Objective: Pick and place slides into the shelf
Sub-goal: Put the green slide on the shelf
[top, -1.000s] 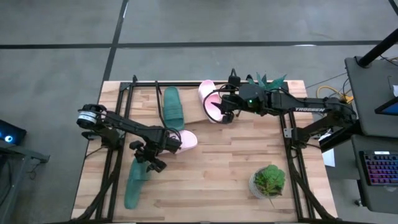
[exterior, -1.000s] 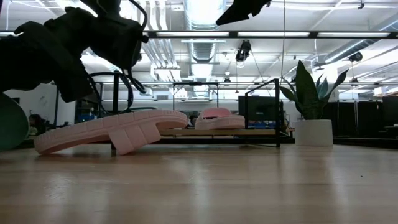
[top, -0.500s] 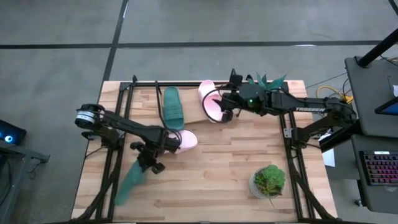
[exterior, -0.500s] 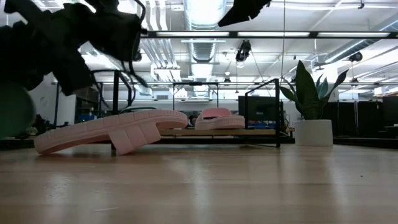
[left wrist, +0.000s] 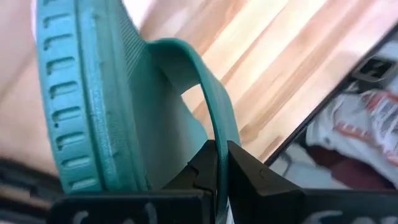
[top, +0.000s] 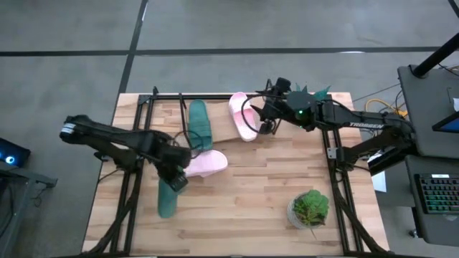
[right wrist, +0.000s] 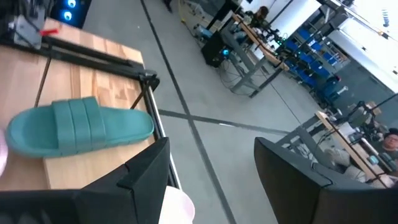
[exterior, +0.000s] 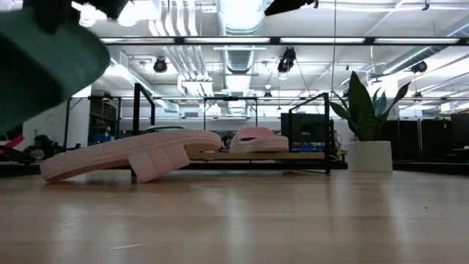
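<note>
My left gripper (top: 177,178) is shut on a dark teal slide (top: 168,198), held in the air over the table's near left part; the slide fills the low view's upper left (exterior: 44,59). A pink slide (top: 205,163) lies on the table upside down, resting on its strap with one end tipped up. A second teal slide (top: 199,123) and a second pink slide (top: 242,116) lie on the shelf's wooden board (top: 221,123). My right gripper (top: 262,117) is open and empty above the shelf, beside that pink slide. My left gripper pinches the teal slide's wide strap (left wrist: 214,134) between its two fingers, which close on the strap's edge. The slide's ribbed sole (left wrist: 74,106) stretches away past the fingers. The slide hangs lifted clear of the table.
A potted plant (top: 310,208) stands at the near right of the table, and a taller one (exterior: 364,110) at the far right beside the shelf. Black arm-mount frames (top: 133,193) run along both sides. Bare wood lies in the table's near middle.
My left gripper has risen with the teal slide: the slide, which lay along the table's near left, has swung up and now hangs clear of the wood. My right gripper has drawn back a little from the pink slide on the shelf toward the table's right edge.
</note>
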Motion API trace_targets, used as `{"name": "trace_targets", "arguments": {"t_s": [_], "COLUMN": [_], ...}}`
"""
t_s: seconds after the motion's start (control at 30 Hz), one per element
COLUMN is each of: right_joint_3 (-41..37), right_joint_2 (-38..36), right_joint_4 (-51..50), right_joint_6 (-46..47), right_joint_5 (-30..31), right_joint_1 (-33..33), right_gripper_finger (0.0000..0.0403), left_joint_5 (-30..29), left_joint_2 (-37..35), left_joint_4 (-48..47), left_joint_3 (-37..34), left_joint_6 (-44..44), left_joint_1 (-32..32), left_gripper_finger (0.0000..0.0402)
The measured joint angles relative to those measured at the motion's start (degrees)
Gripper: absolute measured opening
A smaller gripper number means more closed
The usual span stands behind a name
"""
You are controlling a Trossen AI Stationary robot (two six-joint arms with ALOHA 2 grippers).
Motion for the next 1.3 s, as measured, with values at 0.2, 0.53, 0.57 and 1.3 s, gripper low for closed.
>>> {"name": "trace_targets", "arguments": {"t_s": [0.2,0.53,0.57,1.3], "right_joint_3": [0.0,-0.1,-0.1,-11.9], "right_joint_2": [-2.9,-8.7,-9.5,-25.8], "right_joint_4": [0.0,-1.6,-1.9,2.5], "right_joint_6": [2.2,7.1,7.7,3.6], "right_joint_5": [-0.1,-8.8,-12.9,-33.7], "right_joint_1": [0.0,0.0,0.0,0.0], "right_gripper_finger": [0.0224,0.0224,0.0224,0.0224], "left_joint_5": [-12.8,-37.8,-39.4,-62.5], "left_joint_2": [-4.2,-3.8,-3.5,6.8], "left_joint_4": [2.9,17.4,19.8,107.5], "left_joint_3": [4.9,6.9,6.9,-3.5], "left_joint_6": [2.4,30.5,34.0,111.2], "left_joint_1": [-4.3,-9.8,-10.2,-14.6], "left_gripper_finger": [0.0,0.0,0.0,0.0]}}
